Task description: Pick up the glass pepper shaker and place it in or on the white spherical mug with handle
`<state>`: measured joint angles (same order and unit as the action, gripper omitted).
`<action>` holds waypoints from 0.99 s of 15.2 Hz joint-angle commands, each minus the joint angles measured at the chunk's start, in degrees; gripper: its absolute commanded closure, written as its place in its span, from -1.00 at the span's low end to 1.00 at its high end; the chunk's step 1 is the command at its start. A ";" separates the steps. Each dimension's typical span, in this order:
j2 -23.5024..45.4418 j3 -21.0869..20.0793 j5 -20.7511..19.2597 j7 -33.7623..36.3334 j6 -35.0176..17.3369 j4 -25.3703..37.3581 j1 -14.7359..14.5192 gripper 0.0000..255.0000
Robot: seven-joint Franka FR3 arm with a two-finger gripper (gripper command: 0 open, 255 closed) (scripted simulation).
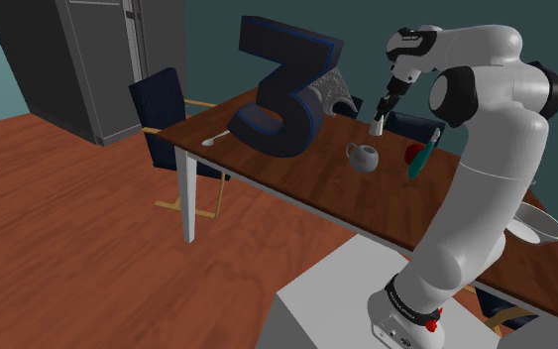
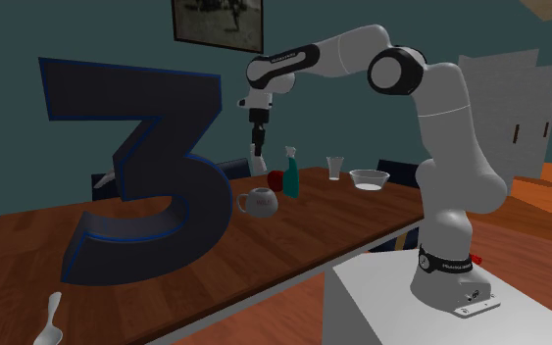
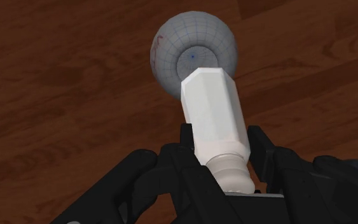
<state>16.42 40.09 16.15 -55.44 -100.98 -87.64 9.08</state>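
Observation:
My black gripper (image 1: 383, 107) (image 2: 258, 125) (image 3: 220, 135) is shut on the pepper shaker (image 3: 214, 118), a plain white faceted bottle with a ribbed neck. The shaker (image 1: 377, 126) (image 2: 259, 153) hangs well above the brown table, its free end pointing down. Under it stands the round pale grey-white mug (image 3: 193, 54) with a handle. In the wrist view the shaker's end overlaps the mug's near side. The mug (image 1: 362, 156) (image 2: 260, 202) rests on the table, apart from the shaker. The fingers (image 3: 258, 141) clasp the shaker near its neck.
A huge dark number 3 (image 1: 284, 87) (image 2: 136, 176) stands on the table beside the mug. A red apple (image 1: 414, 154) (image 2: 276, 181) and a teal bottle (image 1: 421, 159) (image 2: 290, 171) stand close by. A white bowl (image 2: 369, 179), a glass (image 2: 334, 169) and a spoon (image 1: 215, 139) lie farther off.

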 commanded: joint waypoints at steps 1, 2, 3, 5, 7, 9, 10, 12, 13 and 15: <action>0.00 -0.04 0.08 -0.26 -1.34 -1.35 -0.10 1.00; 0.02 -0.08 0.14 -0.36 -2.09 -2.10 -0.18 1.00; 0.05 -0.12 0.20 -0.47 -2.83 -2.83 -0.25 1.00; 0.17 -0.21 0.36 -0.71 -4.30 -4.23 -0.36 1.00; 0.35 -0.31 0.58 -0.97 -5.74 -5.56 -0.44 1.00; 0.59 -0.42 0.84 -1.26 -7.16 -6.82 -0.50 1.00; 0.73 -0.48 0.98 -1.41 -7.86 -7.43 -0.51 1.00; 1.05 -0.61 1.31 -1.73 -9.24 -8.59 -0.52 1.00; 1.34 -0.73 1.60 -2.01 -10.33 -9.48 -0.51 1.00; 1.34 -0.72 1.60 -2.01 -10.33 -9.48 -0.51 1.00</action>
<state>17.58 39.42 17.69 -57.39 -111.14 -96.91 8.55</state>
